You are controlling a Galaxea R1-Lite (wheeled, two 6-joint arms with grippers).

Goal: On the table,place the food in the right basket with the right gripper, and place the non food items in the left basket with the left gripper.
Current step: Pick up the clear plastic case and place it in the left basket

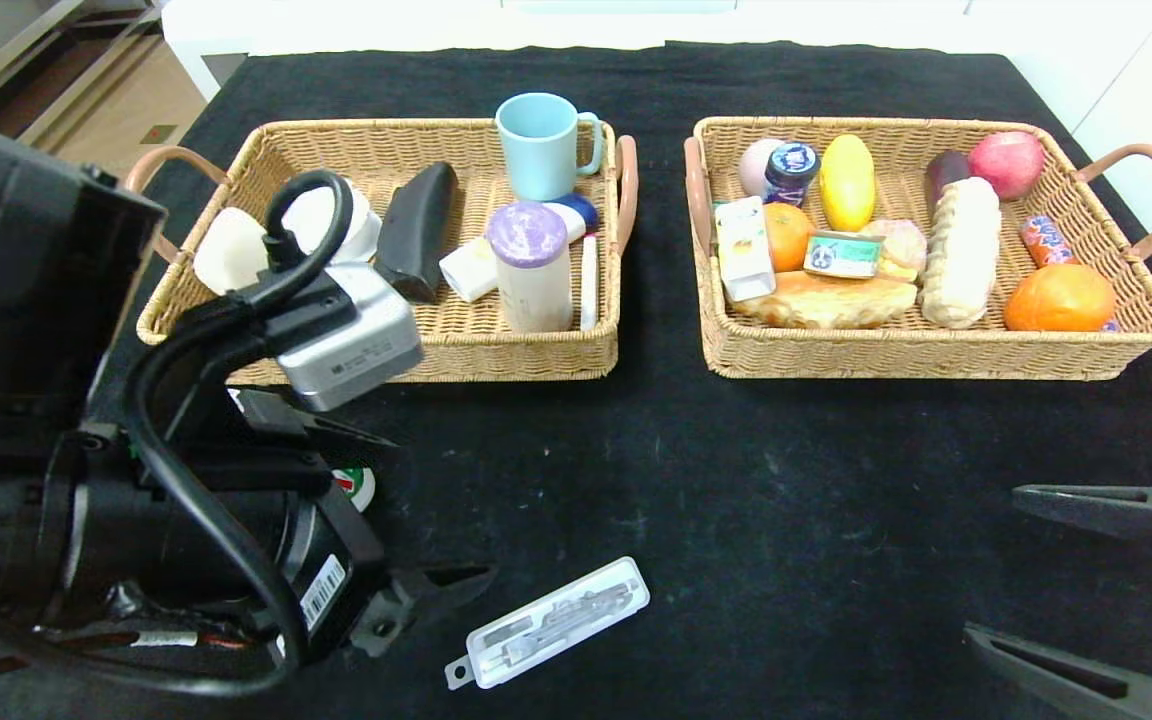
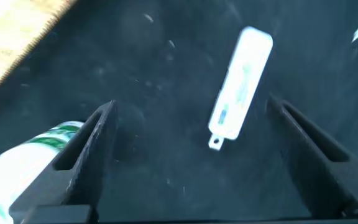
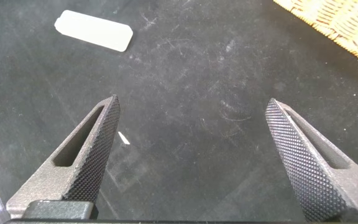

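Observation:
A flat clear plastic case lies on the black table near the front. My left gripper hovers open just left of it, empty. A white bottle with a green-red label lies beside the left gripper's finger, mostly hidden by the arm. The shampoo bottle lies in the left basket. Croissant, tin can and juice carton sit in the right basket. My right gripper is open and empty at the front right.
The left basket also holds a blue mug, a purple-lidded jar and a black object. Fruit and bread fill the right basket. A corner of the right basket shows in the right wrist view.

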